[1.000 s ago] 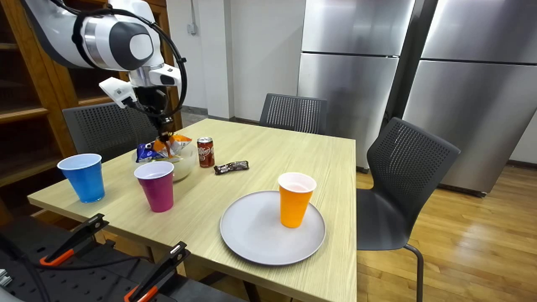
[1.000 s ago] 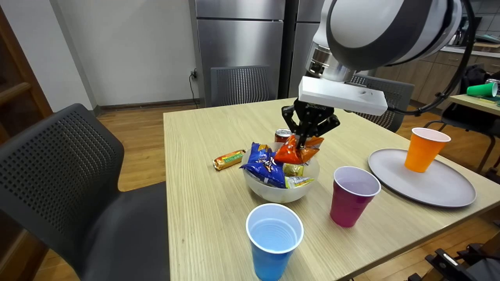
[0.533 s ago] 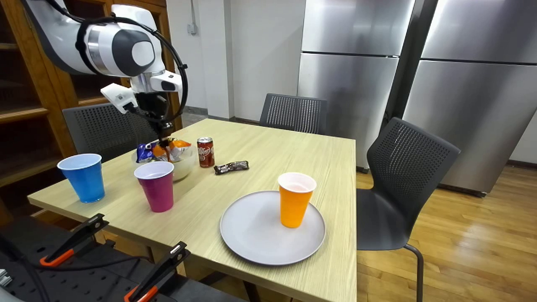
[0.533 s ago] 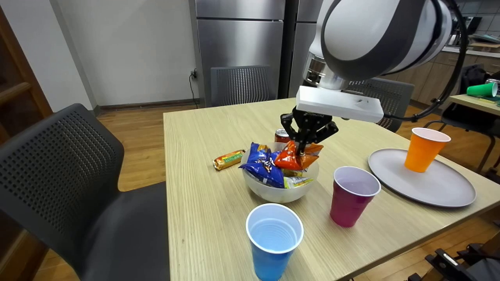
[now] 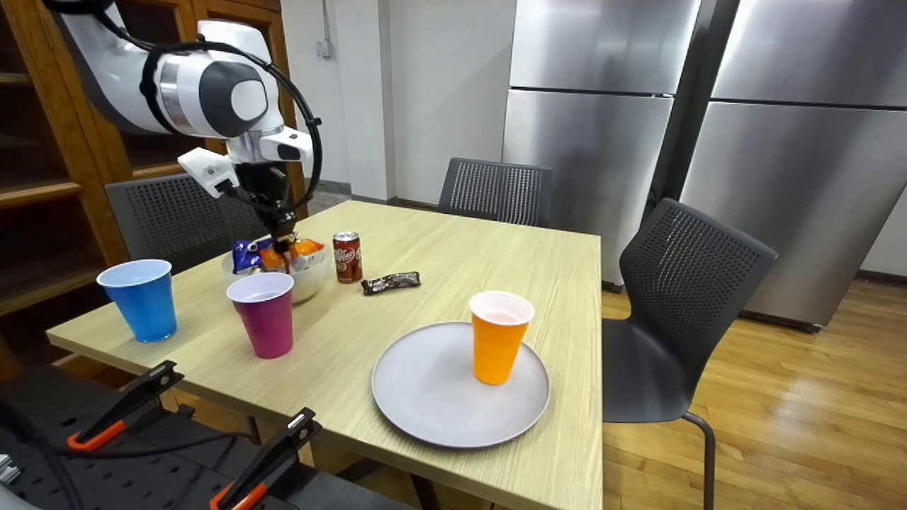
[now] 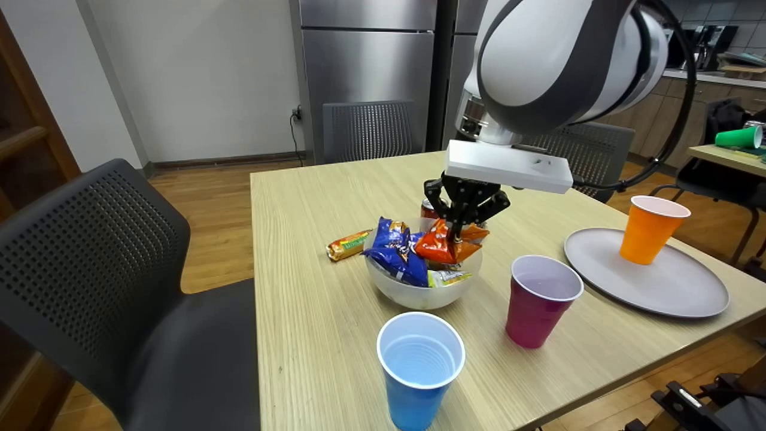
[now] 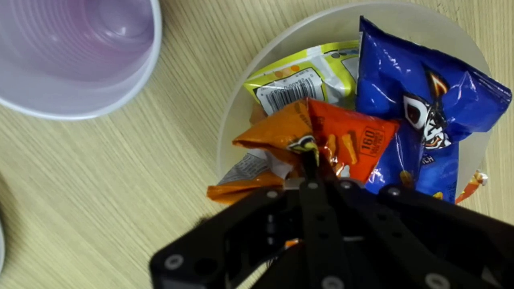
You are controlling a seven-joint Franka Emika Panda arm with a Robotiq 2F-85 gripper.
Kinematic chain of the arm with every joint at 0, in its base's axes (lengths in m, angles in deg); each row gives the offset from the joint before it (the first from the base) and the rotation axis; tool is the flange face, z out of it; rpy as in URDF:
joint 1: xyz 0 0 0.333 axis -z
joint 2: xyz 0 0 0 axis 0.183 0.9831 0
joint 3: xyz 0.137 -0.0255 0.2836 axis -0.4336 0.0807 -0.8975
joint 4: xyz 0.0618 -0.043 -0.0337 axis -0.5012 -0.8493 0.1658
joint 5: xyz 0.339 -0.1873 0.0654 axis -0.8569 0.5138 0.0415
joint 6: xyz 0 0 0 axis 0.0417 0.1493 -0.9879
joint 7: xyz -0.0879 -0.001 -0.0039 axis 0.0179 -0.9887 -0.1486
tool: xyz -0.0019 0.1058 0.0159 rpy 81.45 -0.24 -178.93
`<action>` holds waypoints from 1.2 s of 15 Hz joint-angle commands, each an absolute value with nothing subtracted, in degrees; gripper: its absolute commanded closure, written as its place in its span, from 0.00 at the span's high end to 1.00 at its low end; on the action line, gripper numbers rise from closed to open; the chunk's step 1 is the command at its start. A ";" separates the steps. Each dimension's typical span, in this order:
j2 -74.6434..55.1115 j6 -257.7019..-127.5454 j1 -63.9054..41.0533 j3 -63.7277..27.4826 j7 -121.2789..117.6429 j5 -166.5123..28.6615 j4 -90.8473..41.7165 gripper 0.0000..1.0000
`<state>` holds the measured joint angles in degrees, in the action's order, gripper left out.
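One orange snack bag (image 7: 355, 136): in the mouth of the frosted bowl (image 6: 413, 295), beside blue bags (image 7: 453, 82) and a yellow packet (image 7: 333, 80).
Gripper (image 6: 453, 234): jaws together, pinching the bag's creased middle.
Bag feel: probably light, soft, slick, its contents crushable.
Where to hold: a gathered fold or sealed edge seems safer than the puffed body.

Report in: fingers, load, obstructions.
Fingers shut on puffy orange-red foil snack bag. In or just over frosted round plastic bowl, unclear which. Puffy blue foil bags crowding one side.
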<state>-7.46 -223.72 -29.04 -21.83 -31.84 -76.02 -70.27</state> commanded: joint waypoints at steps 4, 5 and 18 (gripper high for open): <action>-6.33 -221.89 -28.74 -21.36 -31.69 -76.39 -68.39 0.27; -6.59 -221.96 -28.61 -21.40 -31.61 -76.56 -68.53 0.34; -12.68 -221.92 -25.76 -23.28 -29.34 -78.93 -70.98 1.00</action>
